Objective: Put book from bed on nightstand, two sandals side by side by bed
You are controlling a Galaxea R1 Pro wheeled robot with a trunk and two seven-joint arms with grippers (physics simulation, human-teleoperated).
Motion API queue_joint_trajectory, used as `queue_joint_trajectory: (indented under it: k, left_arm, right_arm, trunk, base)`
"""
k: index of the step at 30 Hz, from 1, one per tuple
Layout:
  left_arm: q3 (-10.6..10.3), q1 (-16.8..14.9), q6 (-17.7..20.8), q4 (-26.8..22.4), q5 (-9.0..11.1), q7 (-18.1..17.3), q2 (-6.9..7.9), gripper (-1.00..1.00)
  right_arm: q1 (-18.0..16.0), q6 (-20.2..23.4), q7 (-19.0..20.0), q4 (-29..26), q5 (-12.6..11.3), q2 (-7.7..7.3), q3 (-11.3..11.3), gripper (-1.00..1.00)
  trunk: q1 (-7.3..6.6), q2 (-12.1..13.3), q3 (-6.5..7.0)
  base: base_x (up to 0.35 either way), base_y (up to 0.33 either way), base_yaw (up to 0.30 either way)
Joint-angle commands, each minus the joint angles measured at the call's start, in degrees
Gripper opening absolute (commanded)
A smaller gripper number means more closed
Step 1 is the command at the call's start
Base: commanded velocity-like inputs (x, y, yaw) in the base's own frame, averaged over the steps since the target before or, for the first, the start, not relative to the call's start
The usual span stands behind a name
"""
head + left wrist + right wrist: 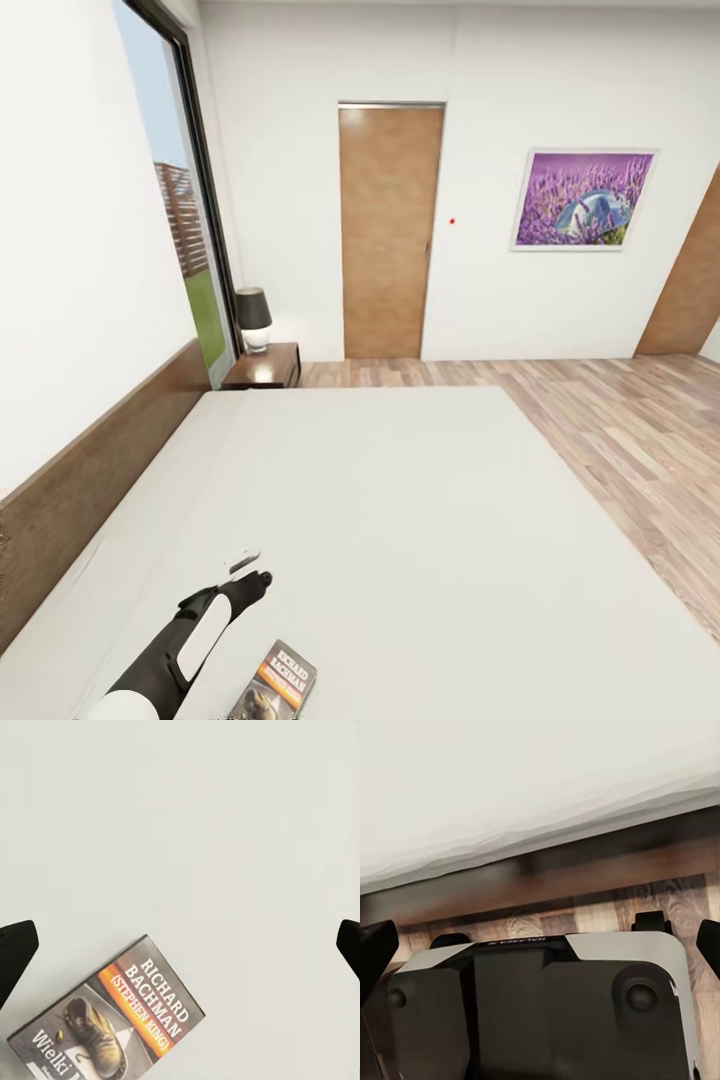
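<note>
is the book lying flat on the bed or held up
Lying flat, cover up, on the bed: the book rests on the mattress between the open left gripper fingers, untouched.

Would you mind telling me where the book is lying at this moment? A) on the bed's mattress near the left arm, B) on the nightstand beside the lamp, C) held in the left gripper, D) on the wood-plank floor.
A: the book lies flat on the pale mattress of the bed, just beside the left arm, with the left gripper open above it.
</note>
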Motion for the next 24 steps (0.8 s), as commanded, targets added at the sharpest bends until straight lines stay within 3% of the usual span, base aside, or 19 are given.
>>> queue_joint_trajectory:
  k: [1,24]
  left_arm:
    - [-0.38,-0.04,0.06,-0.10,0.61,0.57,0.07,1.00]
    - [-0.62,-0.04,-0.10,-0.07,0.67,0.50,-0.14,1.00]
  right_arm:
    - [-0.08,0.26,0.20,0.12,-0.17,-0.05,-0.40,1.00]
    - [-0.08,0.21,0.20,0.12,-0.19,-0.09,-0.41,1.00]
  trunk:
    - [0.03,-0.13,-0.22]
    - [0.03,-0.13,-2.20]
  base:
    - [0.000,0.000,0.062]
    - [0.000,0.000,0.062]
